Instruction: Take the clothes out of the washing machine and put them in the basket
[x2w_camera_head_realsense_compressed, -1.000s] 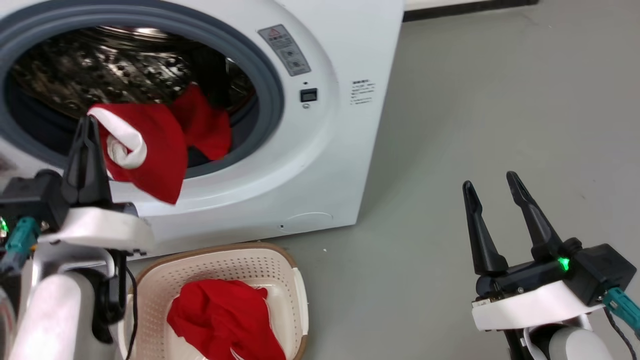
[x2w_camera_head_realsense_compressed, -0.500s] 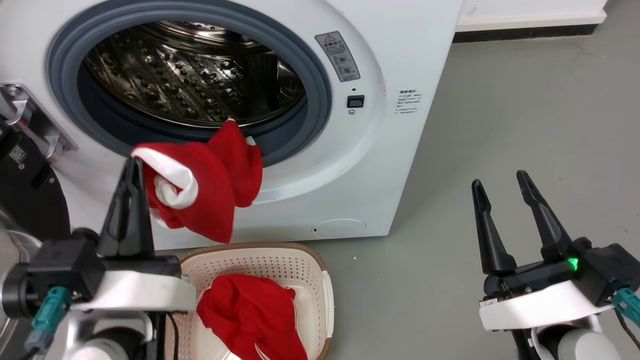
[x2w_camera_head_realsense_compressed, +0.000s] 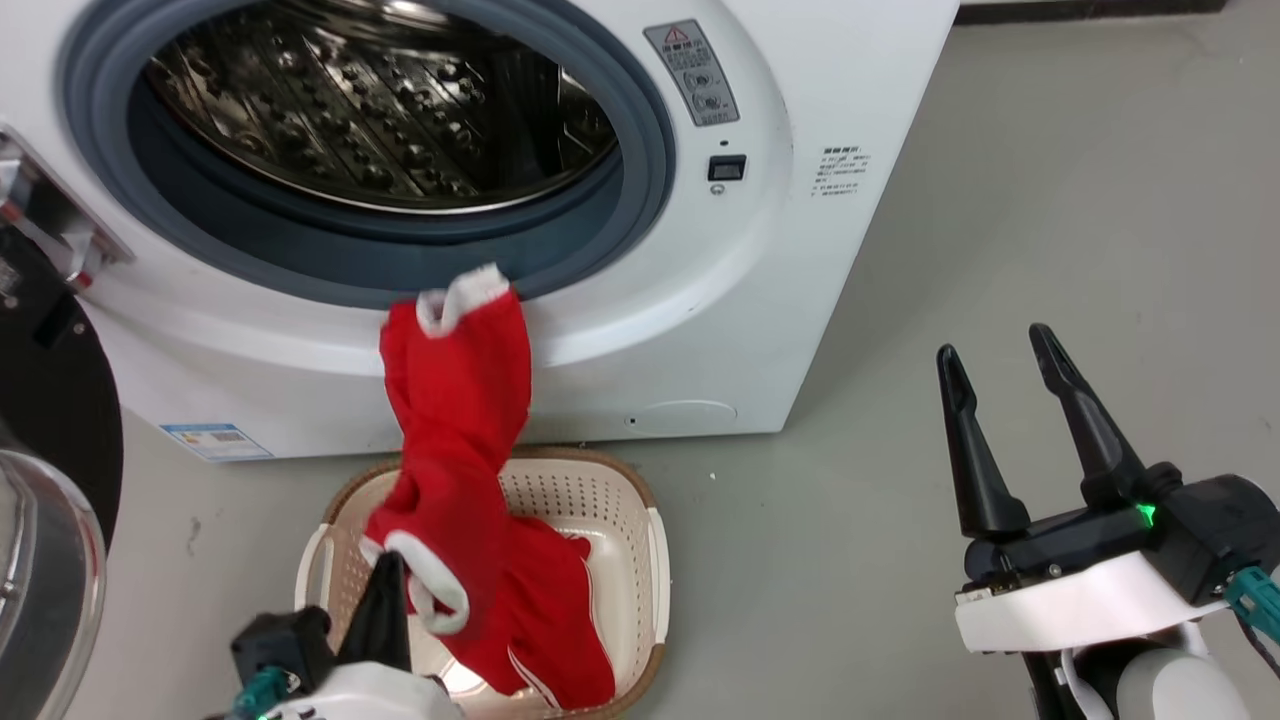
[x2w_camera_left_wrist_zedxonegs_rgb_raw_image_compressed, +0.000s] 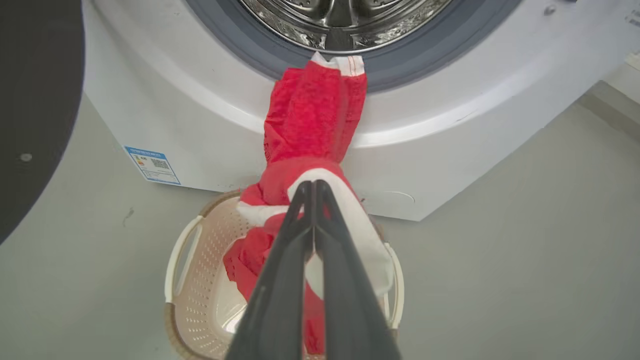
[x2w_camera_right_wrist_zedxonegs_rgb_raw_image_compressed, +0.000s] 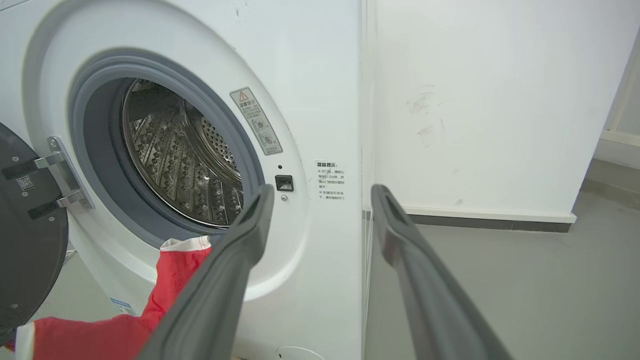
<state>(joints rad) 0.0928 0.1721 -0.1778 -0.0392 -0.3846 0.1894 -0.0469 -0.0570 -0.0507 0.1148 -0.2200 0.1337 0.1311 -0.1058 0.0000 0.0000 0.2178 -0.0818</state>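
My left gripper is shut on a red garment with white trim, low over the cream basket. The garment stretches from the fingers up to the washing machine, its far end still draped over the grey door ring. In the left wrist view the shut left gripper pinches the garment's white band above the basket. A second red garment lies in the basket. My right gripper stands open and empty over the floor at the right. In its own view the right gripper faces the washing machine.
The black-rimmed round door hangs open at the left of the machine. Grey floor spreads to the right of the machine and basket. A white wall with a dark skirting stands behind the machine.
My left gripper has dropped from in front of the door opening to just over the basket, drawing the red garment out of the drum. The head camera has shifted. The right gripper stays put.
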